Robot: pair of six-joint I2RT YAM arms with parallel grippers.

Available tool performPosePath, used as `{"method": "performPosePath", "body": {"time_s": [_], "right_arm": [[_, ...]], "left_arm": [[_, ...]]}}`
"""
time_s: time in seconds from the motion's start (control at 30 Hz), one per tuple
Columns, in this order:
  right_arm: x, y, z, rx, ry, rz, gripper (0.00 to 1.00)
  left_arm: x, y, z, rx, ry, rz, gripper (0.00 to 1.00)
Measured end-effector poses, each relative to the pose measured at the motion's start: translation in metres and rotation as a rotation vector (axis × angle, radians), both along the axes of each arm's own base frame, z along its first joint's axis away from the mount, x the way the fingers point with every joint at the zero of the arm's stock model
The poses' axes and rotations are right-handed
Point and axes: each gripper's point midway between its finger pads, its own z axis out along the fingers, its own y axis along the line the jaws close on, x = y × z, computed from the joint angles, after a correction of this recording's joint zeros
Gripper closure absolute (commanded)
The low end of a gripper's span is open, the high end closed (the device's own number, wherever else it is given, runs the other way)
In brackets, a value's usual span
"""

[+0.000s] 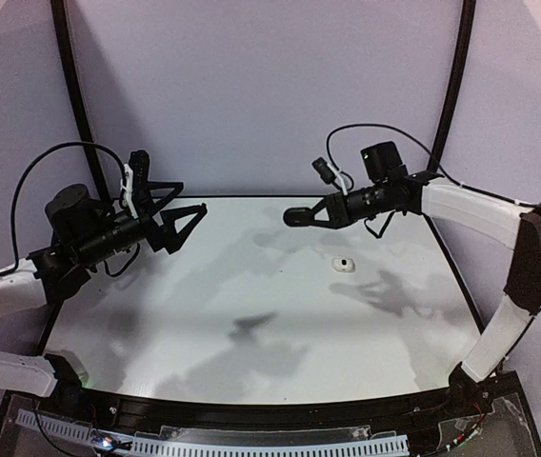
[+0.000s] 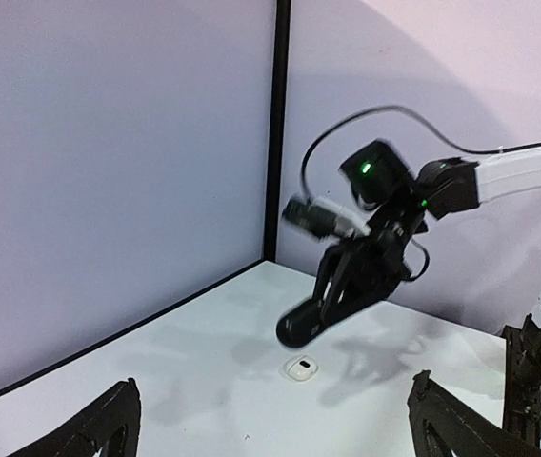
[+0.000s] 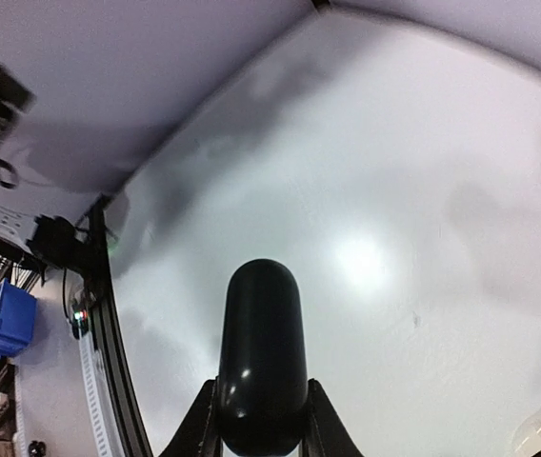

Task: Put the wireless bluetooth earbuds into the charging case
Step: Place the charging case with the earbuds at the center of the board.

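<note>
Right gripper (image 1: 310, 215): jaws clenched on black charging case (image 3: 261, 333), held above desk (image 1: 251, 314). Left gripper (image 1: 192, 200): jaws wide, empty. Small white piece (image 1: 344, 265) lies on desk (bud or case, too small to tell). Case looks glossy, rigid, light, so probably slippery; grip mid-body.

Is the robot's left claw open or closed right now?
Open. The left gripper has its two fingers spread wide apart in both the overhead and wrist views, with nothing held between them.
</note>
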Motion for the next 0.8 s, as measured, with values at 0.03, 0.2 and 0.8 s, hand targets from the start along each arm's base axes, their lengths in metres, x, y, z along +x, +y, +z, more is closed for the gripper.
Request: {"method": "performPosePath", "body": {"time_s": [0.03,0.2,0.8], "right_arm": [[0.004,-0.002,-0.021,-0.028,0.052,-0.005,1.0],[0.001,-0.016,-0.099,-0.133,0.268,-0.027,1.0],[-0.048,-0.112,-0.194,-0.22,0.656,-0.145,1.0]], "left_arm": [[0.0,0.001,-0.001,0.005,0.002,0.004,0.01],[0.001,0.003,-0.003,0.016,0.003,0.018,0.01],[0.0,0.002,-0.004,0.031,-0.006,0.015,0.01]]}}
